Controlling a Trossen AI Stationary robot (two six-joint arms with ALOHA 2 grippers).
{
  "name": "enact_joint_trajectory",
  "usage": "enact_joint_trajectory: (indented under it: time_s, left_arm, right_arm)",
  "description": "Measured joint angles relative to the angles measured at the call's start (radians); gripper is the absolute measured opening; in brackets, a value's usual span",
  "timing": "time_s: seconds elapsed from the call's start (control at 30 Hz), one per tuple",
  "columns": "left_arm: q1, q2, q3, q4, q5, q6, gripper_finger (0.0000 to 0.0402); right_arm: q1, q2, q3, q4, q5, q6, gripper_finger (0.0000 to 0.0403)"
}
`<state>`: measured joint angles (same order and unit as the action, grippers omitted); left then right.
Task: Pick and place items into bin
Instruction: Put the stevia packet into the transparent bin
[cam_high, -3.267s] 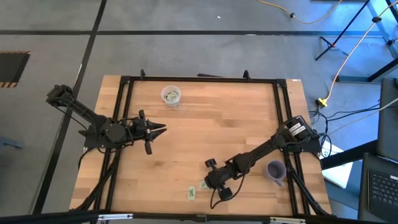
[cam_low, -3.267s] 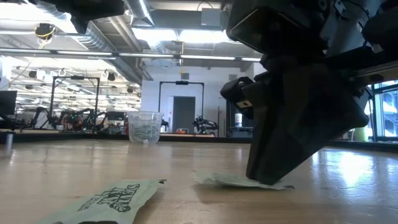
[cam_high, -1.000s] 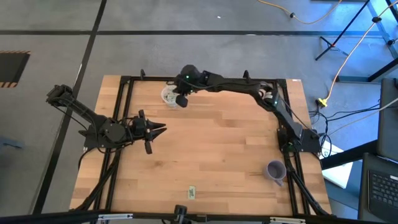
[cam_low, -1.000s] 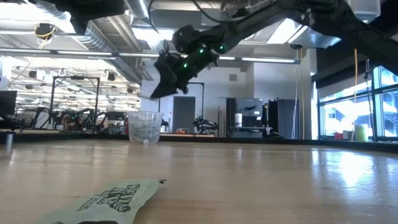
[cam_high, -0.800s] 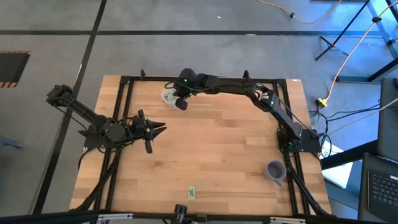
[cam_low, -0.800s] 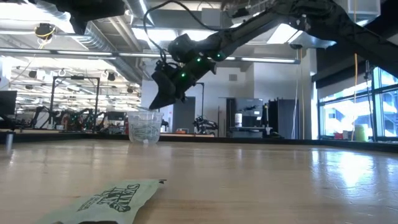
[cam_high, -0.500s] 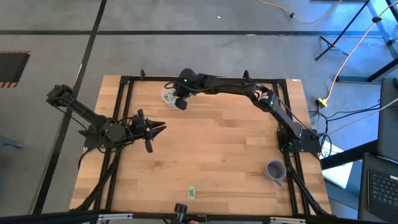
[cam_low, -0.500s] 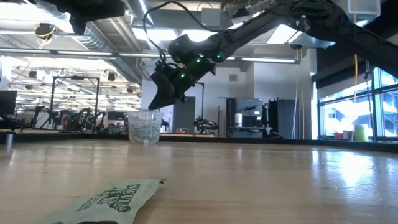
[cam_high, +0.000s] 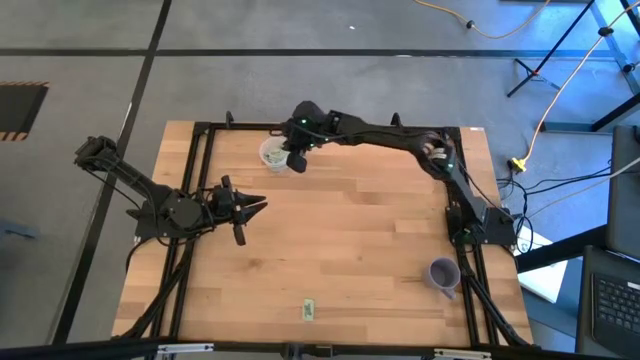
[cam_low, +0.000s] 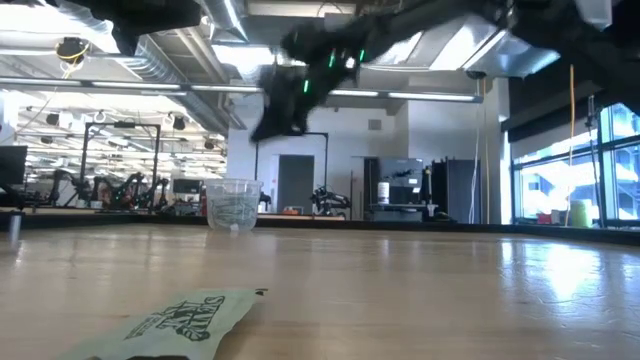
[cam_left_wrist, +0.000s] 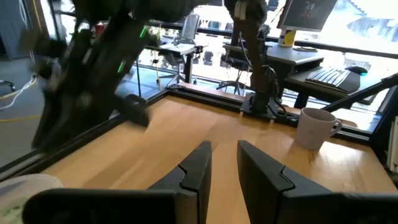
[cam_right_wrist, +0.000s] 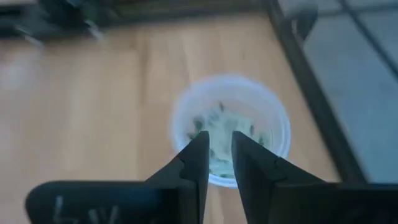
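The clear cup (cam_high: 274, 153) stands on its base near the table's far edge, left of centre, with several pale green and white packets inside (cam_right_wrist: 224, 134). My right gripper (cam_high: 293, 163) hangs above the cup's right side, blurred in the low view (cam_low: 268, 125). In its wrist view it (cam_right_wrist: 220, 155) is open by a narrow gap with nothing between the fingers. One pale green packet (cam_high: 309, 310) lies flat near the table's near edge (cam_low: 170, 320). My left gripper (cam_high: 262, 206) waits at the table's left side, open (cam_left_wrist: 224, 155), pointing right.
A purple cup (cam_high: 443, 273) stands near the table's right edge, toward the near side. A black frame (cam_high: 320, 128) runs around the tabletop. Bare wood lies between the clear cup and the lone packet.
My right gripper dipped to the clear cup's rim, stayed there about half a second ago, then rose above it and is in motion now. The cup and the packet on the table have kept their places.
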<state>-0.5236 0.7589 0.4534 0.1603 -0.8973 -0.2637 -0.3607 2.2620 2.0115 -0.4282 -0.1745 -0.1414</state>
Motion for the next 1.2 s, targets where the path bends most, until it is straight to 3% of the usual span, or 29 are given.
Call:
enact_joint_trajectory:
  time_s: [0.2, 0.37, 0.47, 0.67, 0.8, 0.93, 1.0, 1.2]
  left_arm:
    - [0.000, 0.000, 0.000, 0.000, 0.013, 0.051, 0.0072]
    - [0.002, 0.001, 0.000, 0.000, 0.074, 0.049, 0.0073]
    - [0.030, 0.035, 0.002, -0.001, 0.176, 0.034, 0.0073]
    - [0.125, 0.266, 0.095, -0.017, 0.498, 0.120, 0.0073]
    - [0.156, 0.449, 0.203, -0.091, 0.735, 0.145, 0.0073]
    - [0.155, 0.624, 0.316, -0.167, 0.904, 0.196, 0.0089]
    - [0.150, 0.704, 0.377, -0.188, 0.955, 0.215, 0.0103]
    - [0.121, 0.909, 0.580, -0.250, 0.976, 0.360, 0.0126]
  right_arm:
    - [0.068, -0.223, -0.076, -0.056, -0.003, -0.020, 0.0075]
    - [0.136, -0.484, -0.362, 0.025, 0.110, 0.028, 0.0075]
    - [0.185, -0.659, -0.568, 0.112, 0.174, 0.095, 0.0075]
    - [0.290, -0.956, -0.877, 0.160, 0.327, 0.302, 0.0075]
    - [0.352, -1.100, -1.013, 0.159, 0.416, 0.425, 0.0075]
    - [0.403, -1.210, -1.114, 0.156, 0.453, 0.455, 0.0075]
    - [0.420, -1.254, -1.153, 0.157, 0.456, 0.456, 0.0075]
    - [0.453, -1.335, -1.237, 0.156, 0.456, 0.500, 0.0075]
